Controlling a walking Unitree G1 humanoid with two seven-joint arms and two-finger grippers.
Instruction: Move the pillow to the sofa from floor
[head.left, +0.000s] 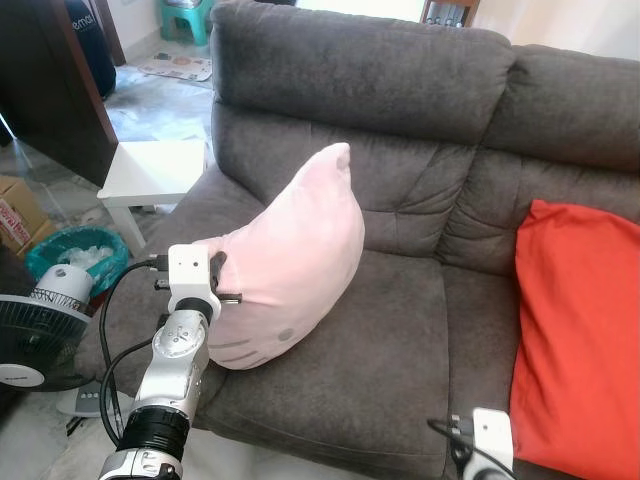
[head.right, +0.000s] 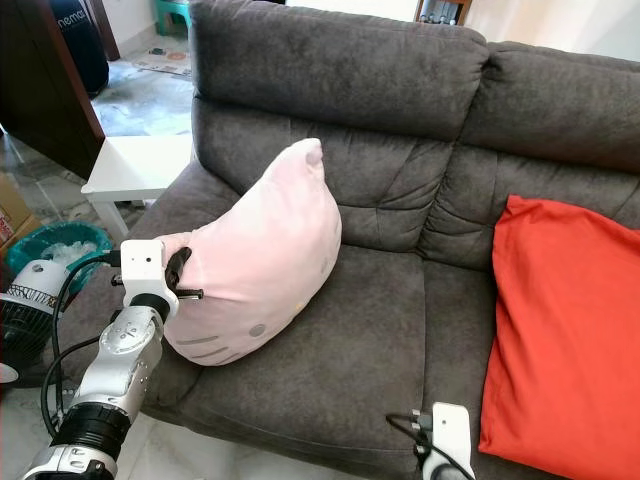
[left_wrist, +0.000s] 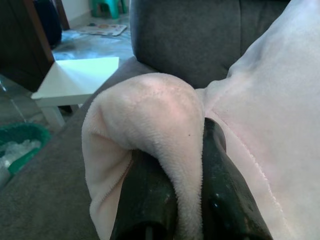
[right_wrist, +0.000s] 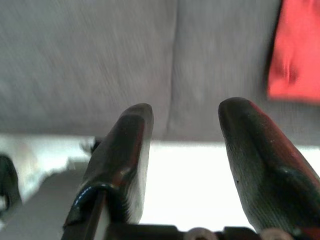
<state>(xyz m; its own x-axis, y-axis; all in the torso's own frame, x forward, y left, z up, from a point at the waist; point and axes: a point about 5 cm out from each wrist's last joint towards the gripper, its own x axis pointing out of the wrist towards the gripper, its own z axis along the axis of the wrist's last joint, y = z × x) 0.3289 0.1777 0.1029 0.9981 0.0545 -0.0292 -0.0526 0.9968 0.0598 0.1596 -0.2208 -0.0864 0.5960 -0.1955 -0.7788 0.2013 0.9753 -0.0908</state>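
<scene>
Silver and jointed, the left arm rises from the bottom edge of the head view, its lower part cut off by the frame. Its left gripper (left_wrist: 187, 200) has both black fingers (left_wrist: 220, 195) pinched tight on a folded corner of the pink pillow (head.left: 290, 260), and the plush hides the left fingertip there. That pillow stands propped on the sofa (head.left: 400, 130) seat at the sofa's left end, its pointed top leaning toward the backrest. A red cushion (head.left: 580, 340) lies on the right seat, partly cut off by the frame edge. Beside the sofa's left arm stand a white table (head.left: 150, 175), a teal basket (head.left: 80, 255) and a fan (head.left: 40, 330), the fan partly out of frame. Low at the front edge of the sofa, the right gripper (right_wrist: 185, 145) hangs with fingers apart, holding nothing; its wrist view is blurred.
</scene>
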